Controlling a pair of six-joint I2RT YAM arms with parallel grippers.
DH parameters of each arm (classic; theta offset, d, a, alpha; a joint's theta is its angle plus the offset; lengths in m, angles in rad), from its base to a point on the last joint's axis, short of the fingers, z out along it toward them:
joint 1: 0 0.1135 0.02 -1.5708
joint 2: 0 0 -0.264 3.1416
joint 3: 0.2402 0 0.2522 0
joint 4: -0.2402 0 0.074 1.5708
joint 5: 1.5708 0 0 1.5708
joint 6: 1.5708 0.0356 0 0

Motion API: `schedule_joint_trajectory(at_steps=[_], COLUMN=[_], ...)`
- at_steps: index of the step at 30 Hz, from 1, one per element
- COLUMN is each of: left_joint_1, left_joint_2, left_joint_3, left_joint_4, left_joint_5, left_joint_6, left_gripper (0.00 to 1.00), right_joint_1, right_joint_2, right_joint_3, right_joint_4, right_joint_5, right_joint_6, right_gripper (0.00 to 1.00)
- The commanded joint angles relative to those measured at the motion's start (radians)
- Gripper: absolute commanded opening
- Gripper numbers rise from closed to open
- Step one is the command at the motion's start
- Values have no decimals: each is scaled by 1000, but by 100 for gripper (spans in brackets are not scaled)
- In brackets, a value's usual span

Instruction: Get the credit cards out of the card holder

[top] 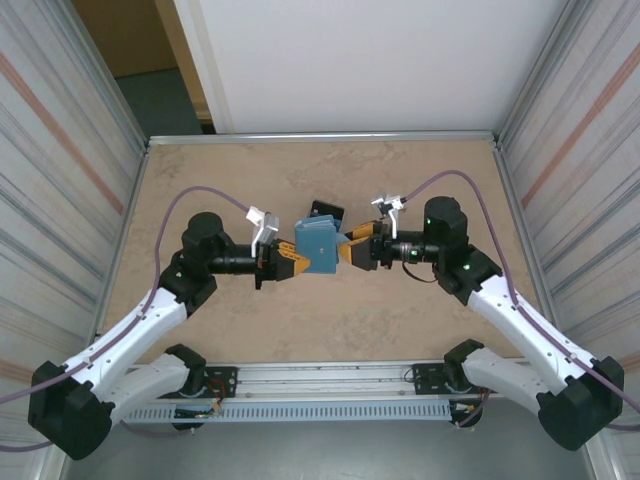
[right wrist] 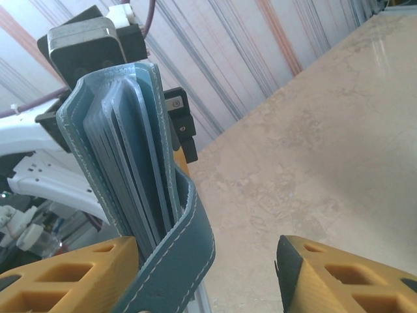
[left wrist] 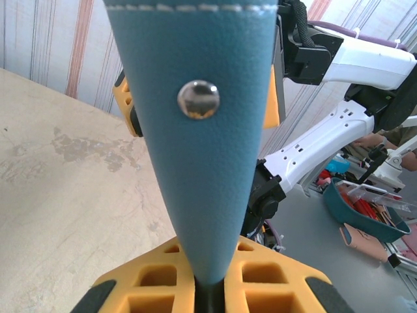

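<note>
The left end effector (left wrist: 208,290) pinched the card holder (left wrist: 202,163) aloft, credit cards (right wrist: 140,163) inside; the right end effector (top: 349,251) stood spread.

**A:** Arm shells?
**B:** Left arm (top: 130,340) and right arm (top: 520,320): white moulded links, black joint housings (top: 205,238), rounded and matt.
**A:** Cabling?
**B:** One mauve-grey cable (top: 180,205) per arm, clipped along the links.
**A:** End fittings?
**B:** Left gripper (top: 300,262) and right gripper (top: 347,250): orange-yellow fingers (right wrist: 339,280) cast with square pockets, black strips at the tips.
**A:** Small parts?
**B:** Pale camera bracket (top: 262,225) on each wrist. Green lights (top: 430,222) on the right arm. Possibly one small screw (right wrist: 174,102) in a black bracket, though it is too blurred to be sure.
</note>
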Motion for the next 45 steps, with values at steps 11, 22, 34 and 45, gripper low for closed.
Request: schedule_joint_trajectory(at_steps=[11,22,34,45], left_joint_1=[1,-6,-8,-66], left_joint_2=[-12,16,44,121], left_joint_3=[-16,-12,8,33], left_joint_4=[98,111,12,13], left_joint_5=[14,-46,-227,-345], left_joint_6=[-25,-44,-82,-125], left_gripper=[0,0,88,97], right_joint_1=[69,109,117,213], right_joint_2=[123,93,0,13], right_joint_3=[38,31,51,120], right_joint_4=[90,148,-64,-224], right_joint_5=[-69,-128,203,553], right_joint_6=[13,13,-17,-38], right_gripper=[43,10,0,0])
